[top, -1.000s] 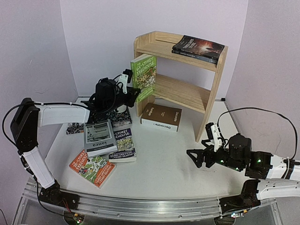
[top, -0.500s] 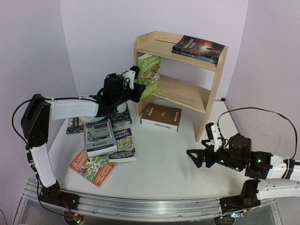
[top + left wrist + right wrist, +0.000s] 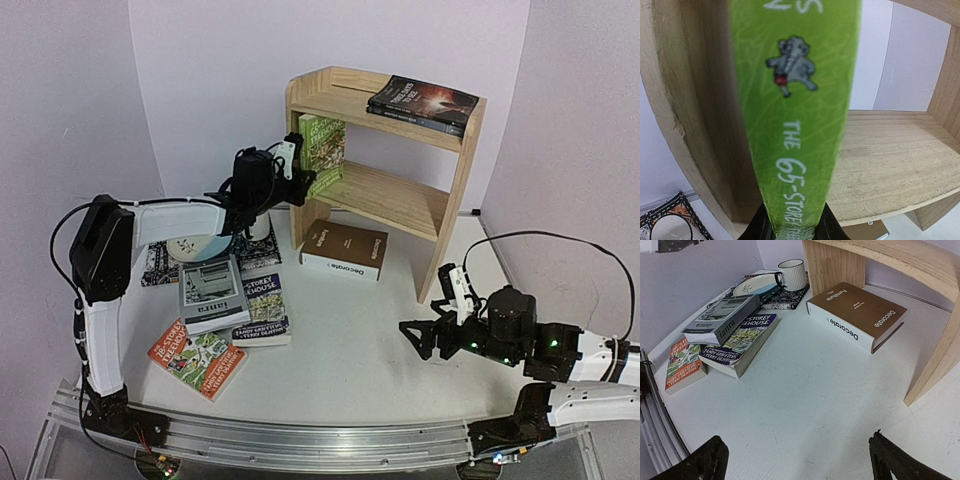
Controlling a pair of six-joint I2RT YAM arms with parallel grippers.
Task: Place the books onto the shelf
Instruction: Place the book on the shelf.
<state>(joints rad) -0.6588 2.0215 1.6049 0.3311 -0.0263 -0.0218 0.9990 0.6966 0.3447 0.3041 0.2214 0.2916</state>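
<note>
One mug beside shelf

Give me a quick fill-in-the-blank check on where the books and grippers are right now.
The left gripper holds the green book at the shelf's ____ board.
The two dark books lie on its ____ board.
The ____ book rests on the dark blue paperback.
The right gripper has its jaws ____.
Missing: lower; top; grey; open.
</note>
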